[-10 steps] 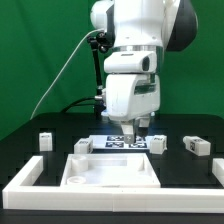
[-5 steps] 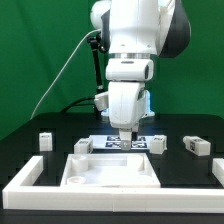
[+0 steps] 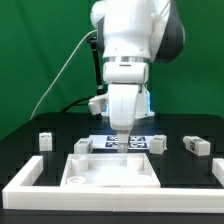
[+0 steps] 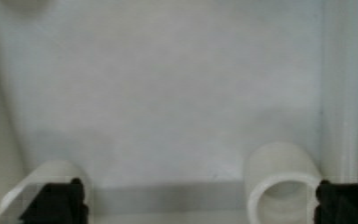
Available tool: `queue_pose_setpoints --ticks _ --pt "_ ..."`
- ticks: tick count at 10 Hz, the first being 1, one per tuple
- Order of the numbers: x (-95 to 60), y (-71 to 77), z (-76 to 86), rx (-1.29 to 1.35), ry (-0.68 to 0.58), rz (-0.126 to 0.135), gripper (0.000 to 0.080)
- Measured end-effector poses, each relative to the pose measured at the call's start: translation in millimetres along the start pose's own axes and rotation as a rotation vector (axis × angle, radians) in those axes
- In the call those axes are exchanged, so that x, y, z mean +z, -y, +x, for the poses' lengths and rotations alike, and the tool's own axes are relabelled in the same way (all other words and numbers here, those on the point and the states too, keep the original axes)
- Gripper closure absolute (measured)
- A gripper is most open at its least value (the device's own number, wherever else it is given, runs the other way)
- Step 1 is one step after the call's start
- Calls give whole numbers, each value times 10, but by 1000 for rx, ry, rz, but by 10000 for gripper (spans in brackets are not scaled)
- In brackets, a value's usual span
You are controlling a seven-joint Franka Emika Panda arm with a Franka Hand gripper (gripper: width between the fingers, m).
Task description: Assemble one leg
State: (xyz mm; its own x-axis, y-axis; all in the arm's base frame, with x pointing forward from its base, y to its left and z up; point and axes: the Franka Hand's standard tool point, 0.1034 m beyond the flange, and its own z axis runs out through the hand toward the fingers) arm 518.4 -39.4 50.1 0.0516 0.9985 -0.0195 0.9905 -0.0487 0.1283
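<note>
Several small white legs with tag markers lie on the black table: one at the exterior view's left [image 3: 44, 140], one by the panel's back left corner [image 3: 82, 146], one by the marker board [image 3: 157, 144] and one at the right [image 3: 196, 145]. The large white square panel [image 3: 90, 178] lies in front of the arm. My gripper [image 3: 118, 143] hangs open and empty over the panel's back edge. In the wrist view the gripper [image 4: 202, 203] shows two dark fingertips [image 4: 55, 201] wide apart above the panel surface [image 4: 176, 90], near a round socket [image 4: 286, 186]. No leg shows there.
The marker board [image 3: 138, 141] lies behind the panel, partly hidden by the gripper. A long white L-shaped bar [image 3: 24, 179] runs along the front and the exterior view's left of the panel. A cable hangs from the arm at the back left.
The arm has moved toward the exterior view's left, from above the marker board to above the panel's back edge. The gripper stays open and empty.
</note>
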Motion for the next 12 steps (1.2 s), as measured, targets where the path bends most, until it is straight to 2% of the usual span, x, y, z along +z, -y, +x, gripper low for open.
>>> queue_pose_setpoints --ticks 1,3,7,10,12 --pt "4 6 -17 -23 6 1 150" --pt "41 42 -157 -48 16 10 150" --pt "44 46 -144 -40 15 10 150" --pt "147 304 -139 -41 8 42 150" --pt "234 407 -123 -40 4 59 150"
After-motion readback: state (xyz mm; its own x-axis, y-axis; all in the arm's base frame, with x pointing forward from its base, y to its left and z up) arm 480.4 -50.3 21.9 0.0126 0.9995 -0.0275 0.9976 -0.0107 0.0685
